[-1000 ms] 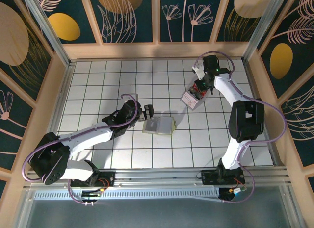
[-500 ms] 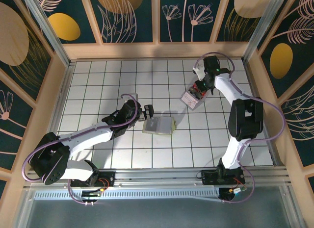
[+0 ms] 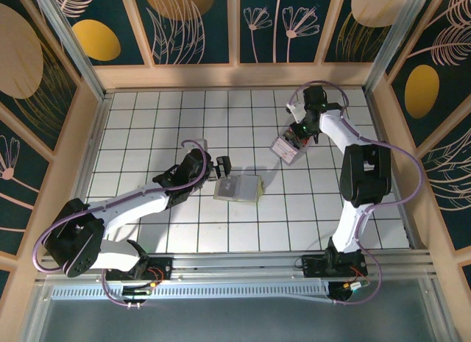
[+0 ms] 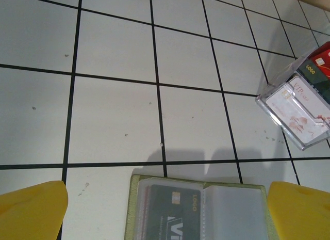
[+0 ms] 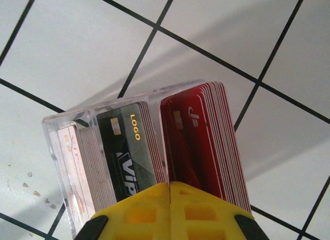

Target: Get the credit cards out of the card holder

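View from above: the card holder [image 3: 239,188] lies open on the white gridded tabletop [image 3: 147,121], left fingers [image 3: 222,166] near its far left corner, right fingers [image 3: 300,133] over a clear box [image 3: 285,150] of cards. Left wrist: yellow fingers spread wide and empty, with the holder between them, a dark card [image 4: 172,217] in its pocket. Right wrist: fingers pressed together, holding nothing, above the box's red cards [image 5: 201,142].

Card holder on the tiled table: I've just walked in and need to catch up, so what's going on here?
The card holder lies open on the table, with a dark green card in one sleeve. The left end effector hangs open beside it, a fingertip to each side in the left wrist view. The right end effector is shut at a clear box farther back, which holds stacked cards.
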### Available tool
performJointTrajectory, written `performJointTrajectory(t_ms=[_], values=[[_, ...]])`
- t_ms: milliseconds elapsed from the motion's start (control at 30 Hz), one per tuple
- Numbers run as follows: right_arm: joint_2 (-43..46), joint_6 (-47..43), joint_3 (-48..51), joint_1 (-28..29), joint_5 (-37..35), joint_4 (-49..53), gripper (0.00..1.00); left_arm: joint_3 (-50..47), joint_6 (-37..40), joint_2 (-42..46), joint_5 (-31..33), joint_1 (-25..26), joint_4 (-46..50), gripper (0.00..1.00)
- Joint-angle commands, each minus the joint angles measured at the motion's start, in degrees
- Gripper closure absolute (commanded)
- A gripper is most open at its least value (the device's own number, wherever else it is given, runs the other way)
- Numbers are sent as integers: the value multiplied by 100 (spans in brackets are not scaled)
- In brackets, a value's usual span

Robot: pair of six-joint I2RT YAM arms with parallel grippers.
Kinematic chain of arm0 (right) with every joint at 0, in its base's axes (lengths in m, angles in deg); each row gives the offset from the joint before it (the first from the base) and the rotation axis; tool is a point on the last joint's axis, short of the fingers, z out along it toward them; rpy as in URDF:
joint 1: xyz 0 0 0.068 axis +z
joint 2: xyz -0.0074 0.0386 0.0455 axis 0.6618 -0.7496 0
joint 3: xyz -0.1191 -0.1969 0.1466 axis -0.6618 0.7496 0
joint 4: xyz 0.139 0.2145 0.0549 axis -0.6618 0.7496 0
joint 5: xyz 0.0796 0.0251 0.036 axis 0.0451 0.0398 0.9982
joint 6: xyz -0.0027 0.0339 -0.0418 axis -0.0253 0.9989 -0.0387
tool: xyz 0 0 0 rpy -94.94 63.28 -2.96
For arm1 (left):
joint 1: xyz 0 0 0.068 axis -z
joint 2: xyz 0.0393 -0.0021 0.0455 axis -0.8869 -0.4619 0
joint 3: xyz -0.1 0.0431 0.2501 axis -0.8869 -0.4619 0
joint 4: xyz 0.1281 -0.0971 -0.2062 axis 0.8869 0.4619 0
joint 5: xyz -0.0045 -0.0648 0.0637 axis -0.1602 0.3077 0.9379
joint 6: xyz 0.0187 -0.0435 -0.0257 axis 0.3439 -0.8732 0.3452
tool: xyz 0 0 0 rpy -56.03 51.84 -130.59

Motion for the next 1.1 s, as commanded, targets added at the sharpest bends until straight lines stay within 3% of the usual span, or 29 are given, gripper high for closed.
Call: performJointTrajectory(t_ms=[0, 467, 733, 867, 1067], values=[[-160, -12, -169, 63, 395, 186, 100, 178, 103, -42, 58, -13, 11, 1], [-396, 92, -472, 341, 817, 216, 100, 159, 127, -7, 96, -15, 2, 1], [-295, 277, -532, 328, 227, 184, 100, 153, 143, -5, 82, -9, -14, 2], [-260, 285, -441, 319, -111, 146, 79, 133, 144, 13, 80, -9, -34, 1], [-29, 351, -380, 324, -1, 68, 72, 164, 155, 7, 67, -11, -40, 2]])
